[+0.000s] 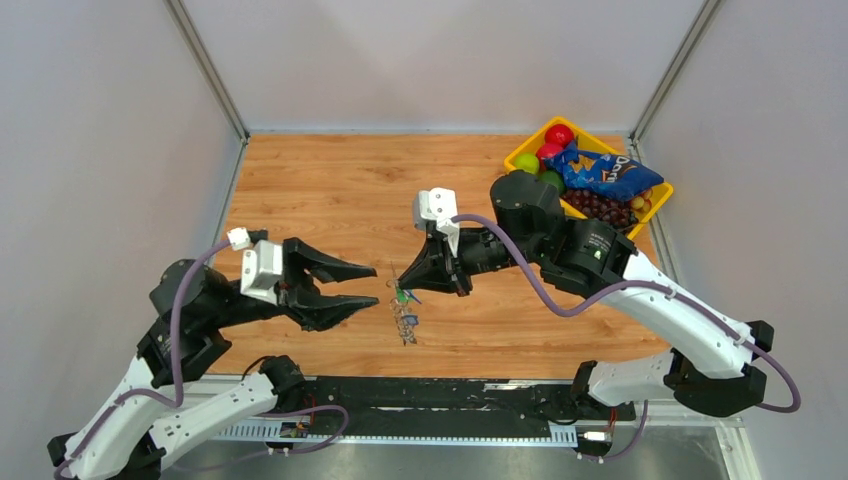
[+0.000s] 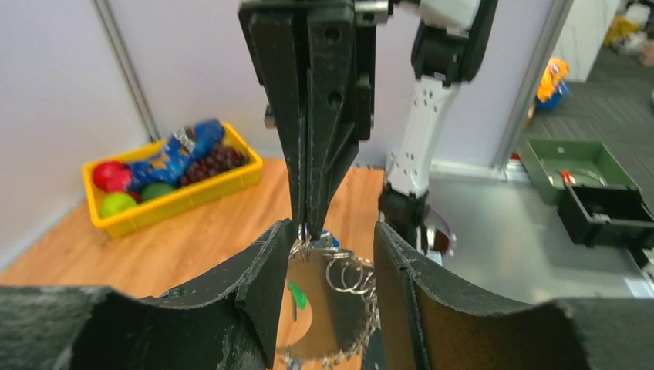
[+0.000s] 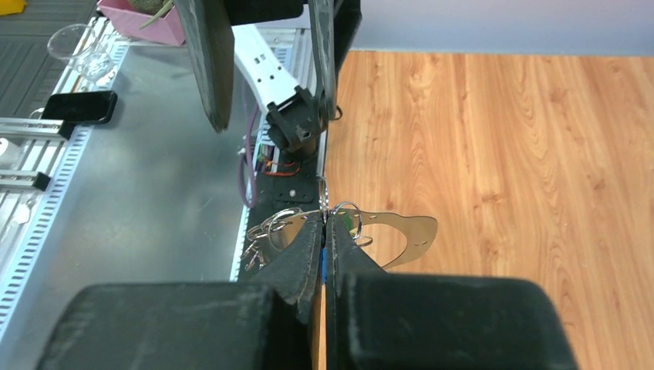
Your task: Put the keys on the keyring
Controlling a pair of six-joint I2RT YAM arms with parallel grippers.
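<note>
Silver glints at the middle of the top view: the keyring (image 1: 402,296) hangs from the tips of the right end effector (image 1: 403,281), which is pinched closed on it above the wooden tabletop (image 1: 330,190). The keys (image 1: 406,322) dangle below it towards 6 o'clock. The left end effector (image 1: 376,284) sits just at 9 o'clock of the bunch, jaws spread, holding nothing. A yellow bin (image 1: 522,152) of fruit stands well apart at 2 o'clock.

From the left wrist, the right end effector comes down from 12 o'clock and grips a small ring at its tips. Beneath hang several loose rings (image 2: 347,274), a flat shiny metal tag (image 2: 320,316), one green cap (image 2: 297,294) and the chain (image 2: 339,356), all between the left's parted fingers (image 2: 258,293).

From the right wrist, its own pads meet on the ring. The tag juts towards 3 o'clock, and the left's open jaws are at 12 o'clock.

On progress, the bunch is held up by the ring and presented to the left side. I cannot tell which keys are threaded, so the threading seems mostly ahead.
</note>
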